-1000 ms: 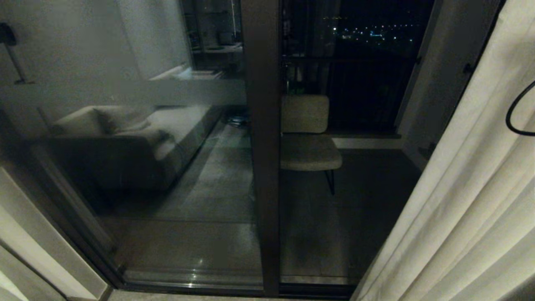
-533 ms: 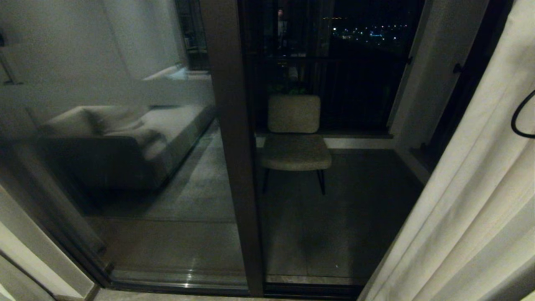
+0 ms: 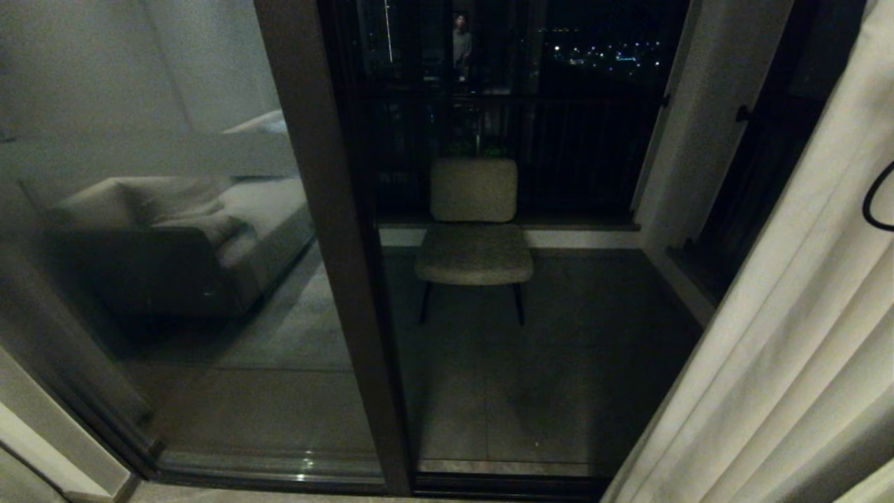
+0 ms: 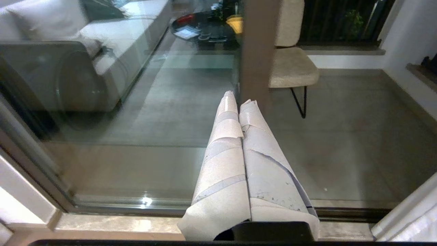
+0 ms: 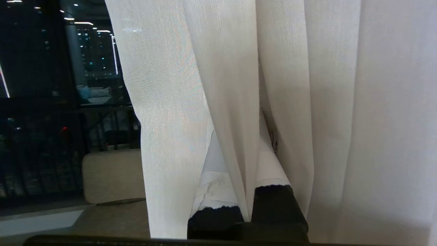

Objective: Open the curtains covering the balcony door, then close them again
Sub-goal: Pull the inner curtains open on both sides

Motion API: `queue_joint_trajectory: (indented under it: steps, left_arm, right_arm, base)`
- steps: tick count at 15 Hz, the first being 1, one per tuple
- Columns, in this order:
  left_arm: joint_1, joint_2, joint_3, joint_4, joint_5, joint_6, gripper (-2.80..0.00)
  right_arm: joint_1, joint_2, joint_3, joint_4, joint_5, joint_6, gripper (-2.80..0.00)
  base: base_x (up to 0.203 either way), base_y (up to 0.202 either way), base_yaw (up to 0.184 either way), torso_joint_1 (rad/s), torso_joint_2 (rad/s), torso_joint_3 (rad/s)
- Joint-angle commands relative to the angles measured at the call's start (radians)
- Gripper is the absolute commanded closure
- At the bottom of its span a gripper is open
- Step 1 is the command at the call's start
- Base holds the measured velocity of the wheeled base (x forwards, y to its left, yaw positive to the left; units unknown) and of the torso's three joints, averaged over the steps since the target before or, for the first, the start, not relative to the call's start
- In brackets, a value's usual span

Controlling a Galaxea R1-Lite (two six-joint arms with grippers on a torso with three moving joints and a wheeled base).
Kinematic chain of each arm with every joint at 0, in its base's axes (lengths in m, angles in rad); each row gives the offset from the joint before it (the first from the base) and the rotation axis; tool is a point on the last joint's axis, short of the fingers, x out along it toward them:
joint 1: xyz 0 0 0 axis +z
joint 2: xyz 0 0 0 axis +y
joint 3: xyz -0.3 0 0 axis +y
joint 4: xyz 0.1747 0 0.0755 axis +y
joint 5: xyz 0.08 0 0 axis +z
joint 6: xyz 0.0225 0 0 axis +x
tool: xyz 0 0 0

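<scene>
The cream pleated curtains (image 3: 789,335) hang bunched along the right of the head view. They leave the balcony door (image 3: 328,244), with its dark frame and frosted band, uncovered. My right gripper (image 5: 244,143) is shut on a vertical fold of the curtains (image 5: 232,85). Its taped fingers (image 5: 213,184) stand on either side of the fold, their tips hidden behind the fabric. My left gripper (image 4: 238,100) is shut and empty. It points level at the glass beside the door post (image 4: 256,51), and a curtain corner (image 4: 409,218) lies off to one side of it.
A beige chair (image 3: 475,230) stands on the balcony behind the glass, before a dark railing (image 3: 559,140). The left pane reflects a sofa (image 3: 160,230). A person's reflection (image 3: 461,42) shows in the glass high up. A black cable loop (image 3: 876,202) lies against the curtain at the right edge.
The whole head view has shifted: door post and chair slid left in the picture. The curtain edge held its place in the picture, so more of the balcony shows beyond the post.
</scene>
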Motion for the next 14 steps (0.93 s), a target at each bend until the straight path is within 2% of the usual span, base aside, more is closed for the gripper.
queue_joint_trajectory:
  steps: [1,14]
  left_arm:
    - [0.0,0.0,0.0,0.001,0.0,-0.003,0.0]
    - [0.0,0.0,0.0,0.001,0.0,-0.005,0.0]
  right_arm:
    - [-0.006,0.003,-0.001,-0.006,0.001,0.001,0.0]
    - [-0.018,0.002,0.001,-0.007,0.001,0.001,0.0]
  base:
    - [0.0,-0.189,0.0,0.002,0.0,0.01]
    - [0.0,-0.192,0.0,0.003,0.0,0.001]
